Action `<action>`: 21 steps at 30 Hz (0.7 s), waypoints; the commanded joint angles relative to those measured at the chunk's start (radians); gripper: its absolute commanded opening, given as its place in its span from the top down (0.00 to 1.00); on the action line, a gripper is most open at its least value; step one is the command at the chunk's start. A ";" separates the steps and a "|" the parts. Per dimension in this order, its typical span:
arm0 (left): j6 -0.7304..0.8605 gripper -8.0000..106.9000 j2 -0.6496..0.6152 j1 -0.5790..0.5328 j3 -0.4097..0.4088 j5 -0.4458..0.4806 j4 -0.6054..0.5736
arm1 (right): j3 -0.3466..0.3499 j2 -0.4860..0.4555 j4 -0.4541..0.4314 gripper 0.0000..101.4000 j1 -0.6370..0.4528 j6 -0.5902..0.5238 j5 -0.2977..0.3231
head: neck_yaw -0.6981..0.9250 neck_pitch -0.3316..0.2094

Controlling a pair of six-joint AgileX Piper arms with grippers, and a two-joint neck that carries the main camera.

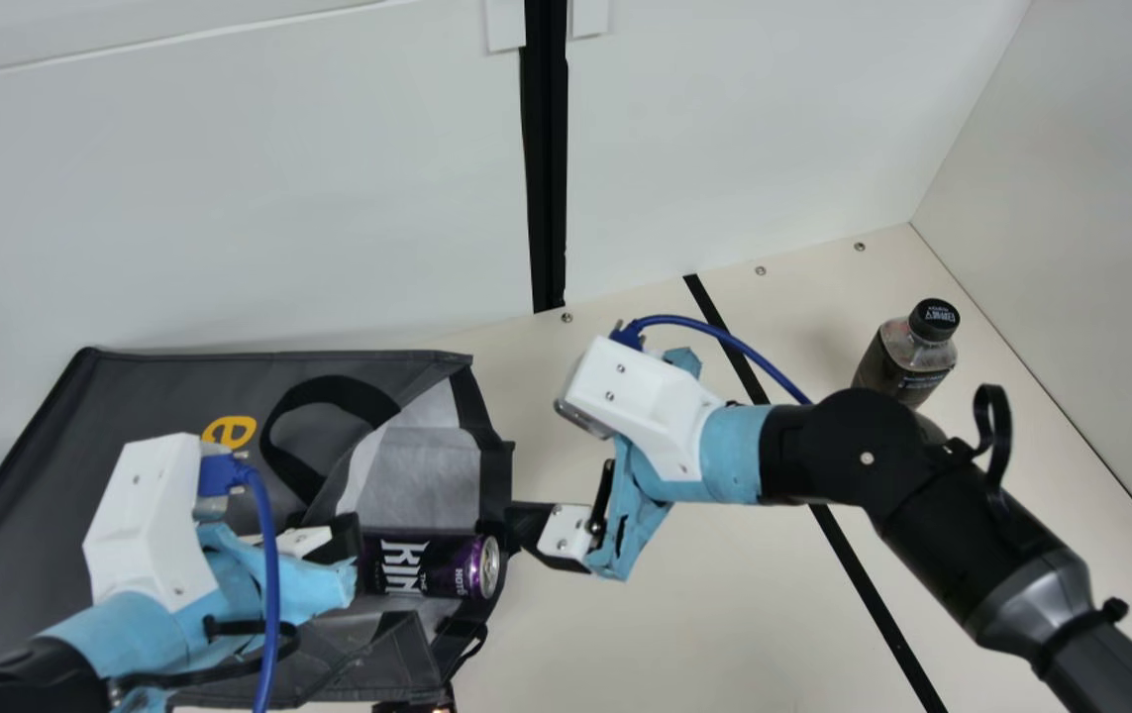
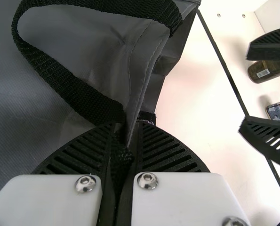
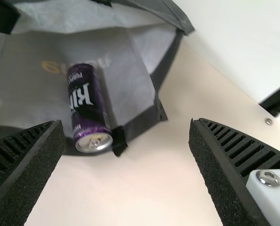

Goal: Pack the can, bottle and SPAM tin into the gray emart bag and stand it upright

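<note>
Can point(image 1: 439, 566) lies in the bag point(image 1: 154, 391), between left gripper point(image 1: 350, 540), clamped on its edge, and right gripper point(image 1: 518, 527), spread wide, empty

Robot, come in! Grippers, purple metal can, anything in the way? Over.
Left gripper shut on edge of gray fabric bag. Right gripper open. Can lying inside, by bag's mouth. Maybe in the way: right gripper, just outside that mouth.

I see a tall black bar point(image 1: 547, 168) on the white back wall point(image 1: 278, 218). Two little white cards point(image 1: 504, 25) sit beside its top, one on each side. Its foot meets the cream table point(image 1: 724, 604), near a small round screw point(image 1: 566, 318). To its right, a black line point(image 1: 863, 564) crosses the table.
</note>
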 commanded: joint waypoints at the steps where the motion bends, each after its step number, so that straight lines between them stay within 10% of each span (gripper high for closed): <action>1: 0.000 1.00 0.000 0.000 0.000 0.000 0.000 | -0.002 -0.008 -0.015 0.06 -0.010 0.013 0.004 | -0.002 -0.023; 21: 0.000 1.00 0.000 0.000 0.000 0.000 0.000 | -0.002 -0.141 -0.292 0.06 -0.056 0.324 -0.026 | -0.002 -0.023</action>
